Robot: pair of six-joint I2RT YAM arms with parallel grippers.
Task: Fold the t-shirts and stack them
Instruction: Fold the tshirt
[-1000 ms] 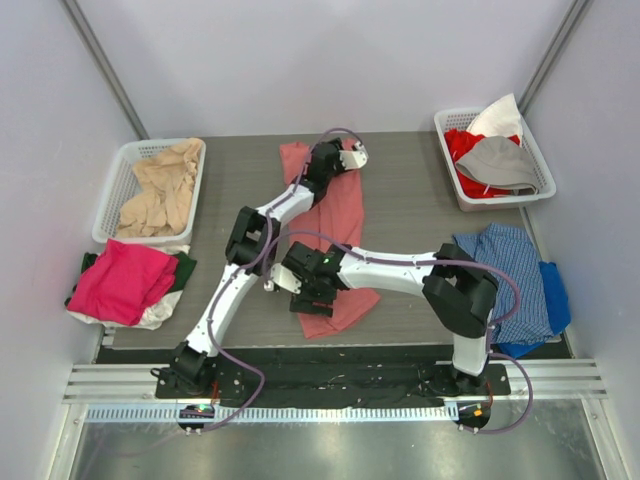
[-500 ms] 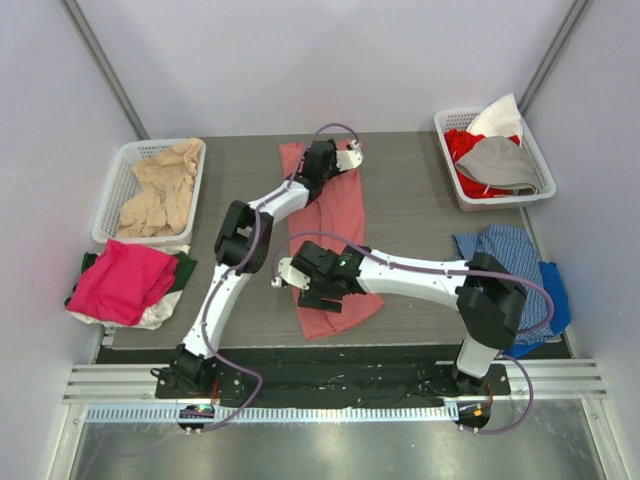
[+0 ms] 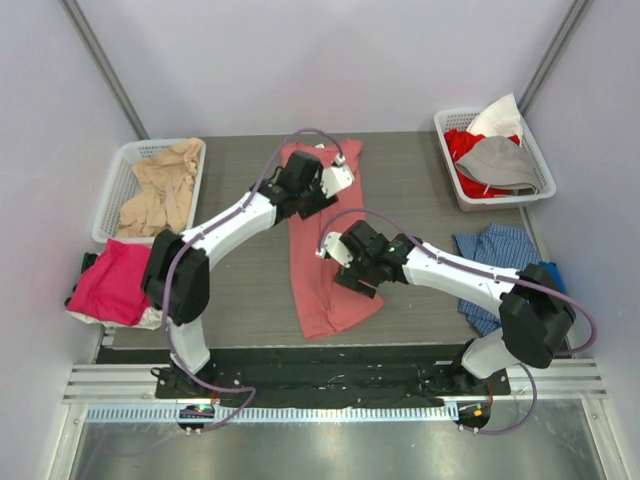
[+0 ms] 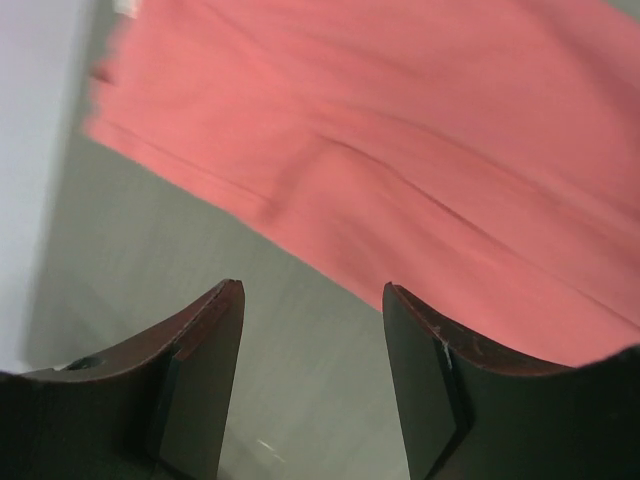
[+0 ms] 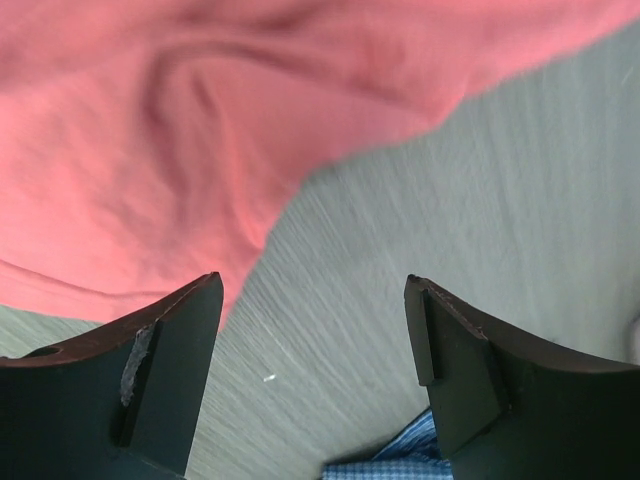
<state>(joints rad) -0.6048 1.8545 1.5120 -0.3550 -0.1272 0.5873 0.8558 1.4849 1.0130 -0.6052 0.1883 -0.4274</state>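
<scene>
A salmon-red t-shirt lies as a long narrow strip down the middle of the table, seen close up in both wrist views. My left gripper hovers at the shirt's far end; its jaws stand open over bare table, with the shirt's edge just beyond them. My right gripper hangs by the shirt's right edge, also open, with only table between its fingers. Neither gripper holds cloth.
A white basket at the far left holds beige cloth. A magenta-pink shirt tops a pile below it. The far-right basket holds red, grey and white cloth. Blue checked cloth lies at the right, its corner visible.
Both arms have come off the shirt. The left gripper drew back from its far end toward me, and the right gripper rose from the near end and moved right. More of the shirt shows.
</scene>
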